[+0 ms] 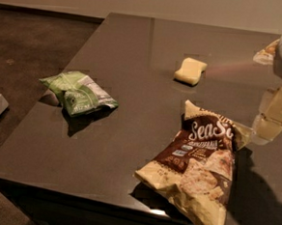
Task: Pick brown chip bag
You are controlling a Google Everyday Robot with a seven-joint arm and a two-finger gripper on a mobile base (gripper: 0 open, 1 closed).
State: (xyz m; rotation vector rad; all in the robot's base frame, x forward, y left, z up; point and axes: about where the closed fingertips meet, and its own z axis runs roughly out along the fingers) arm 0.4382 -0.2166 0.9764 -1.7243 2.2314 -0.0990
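The brown chip bag (200, 162) lies at five o'clock on the dark tabletop (135, 51), and the claw (272, 118) hangs at its two o'clock corner, just beside it, grip open and empty.

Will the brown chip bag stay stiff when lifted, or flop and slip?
Likely floppy: the brown chip bag looks crinkled. It is puffed, so probably light for its size. Its smooth film may slip. The gripper sits by the bag's upper right corner.
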